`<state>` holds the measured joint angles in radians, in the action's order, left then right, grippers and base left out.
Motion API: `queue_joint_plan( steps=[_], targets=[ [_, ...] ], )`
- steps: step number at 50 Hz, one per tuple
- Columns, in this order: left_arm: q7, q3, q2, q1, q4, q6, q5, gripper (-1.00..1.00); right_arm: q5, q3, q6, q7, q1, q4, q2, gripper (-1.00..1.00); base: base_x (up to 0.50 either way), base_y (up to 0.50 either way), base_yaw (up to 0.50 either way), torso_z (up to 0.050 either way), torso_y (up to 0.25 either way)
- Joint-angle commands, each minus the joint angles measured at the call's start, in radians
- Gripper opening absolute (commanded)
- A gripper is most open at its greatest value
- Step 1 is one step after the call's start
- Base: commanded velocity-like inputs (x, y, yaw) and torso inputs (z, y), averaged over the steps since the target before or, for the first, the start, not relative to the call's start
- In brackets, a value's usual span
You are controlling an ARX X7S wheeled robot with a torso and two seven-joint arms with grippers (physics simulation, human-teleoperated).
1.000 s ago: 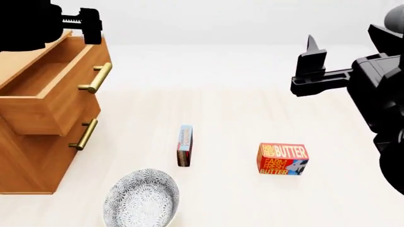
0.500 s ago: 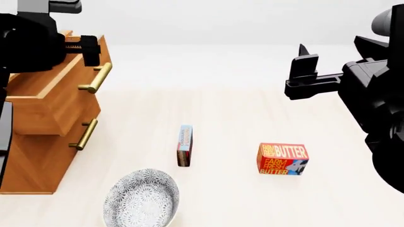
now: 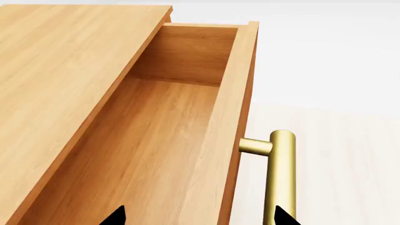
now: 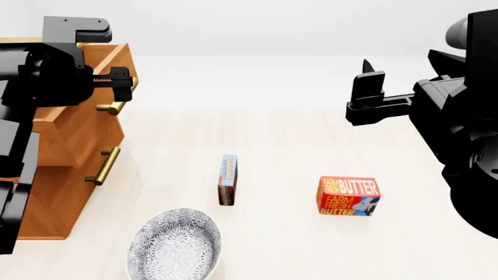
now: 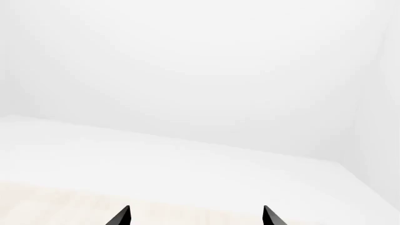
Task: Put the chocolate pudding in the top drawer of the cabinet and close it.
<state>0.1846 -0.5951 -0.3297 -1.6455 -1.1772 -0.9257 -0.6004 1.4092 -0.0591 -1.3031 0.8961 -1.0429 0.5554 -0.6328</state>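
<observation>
The chocolate pudding (image 4: 228, 179), a thin blue and brown box, stands on edge on the pale floor, mid-scene. At the left is the wooden cabinet (image 4: 46, 204) with the top drawer (image 3: 156, 140) pulled open and nothing in it. My left gripper (image 3: 200, 218) is open above the drawer's front edge, one fingertip over the drawer's inside and the other by the brass handle (image 3: 281, 173). In the head view the left gripper (image 4: 118, 83) hangs by that handle. My right gripper (image 4: 367, 87) is open and raised at the right, far from the pudding, with nothing in it (image 5: 196, 216).
A red-orange Farm Fresh Butter box (image 4: 349, 196) stands to the right of the pudding. A patterned grey bowl (image 4: 174, 245) sits near the front, left of centre. The lower drawer's brass handle (image 4: 102, 166) juts out from the shut lower drawer.
My left arm has moved down and towards the drawer front, now covering most of the open drawer in the head view. The right gripper has drifted slightly left. The pudding has not moved.
</observation>
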Motion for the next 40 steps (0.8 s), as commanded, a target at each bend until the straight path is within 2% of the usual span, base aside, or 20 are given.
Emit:
queue_joint_plan(
  steps=[1, 12, 26, 40],
  targets=[
    [-0.043, -0.008, 0.027, 0.006, -0.101, 0.057, 0.02, 1.0, -0.007, -0.014, 0.008, -0.002, 0.0, -0.007, 0.0, 1.0, 0.0, 0.0, 0.0, 0.0, 0.0],
    [-0.04, 0.007, 0.011, 0.052, -0.005, -0.004, -0.007, 1.0, -0.04, -0.026, 0.032, -0.029, 0.005, -0.026, -0.002, 1.0, 0.0, 0.0, 0.0, 0.0, 0.0],
    [0.054, 0.094, -0.046, 0.173, 0.421, -0.266, -0.168, 1.0, -0.037, -0.035, 0.042, -0.03, 0.009, -0.018, -0.004, 1.0, 0.0, 0.0, 0.0, 0.0, 0.0],
    [0.077, 0.116, -0.037, 0.217, 0.528, -0.322, -0.222, 1.0, -0.03, -0.033, 0.051, -0.024, 0.012, -0.017, -0.015, 1.0, 0.0, 0.0, 0.0, 0.0, 0.0]
  ],
)
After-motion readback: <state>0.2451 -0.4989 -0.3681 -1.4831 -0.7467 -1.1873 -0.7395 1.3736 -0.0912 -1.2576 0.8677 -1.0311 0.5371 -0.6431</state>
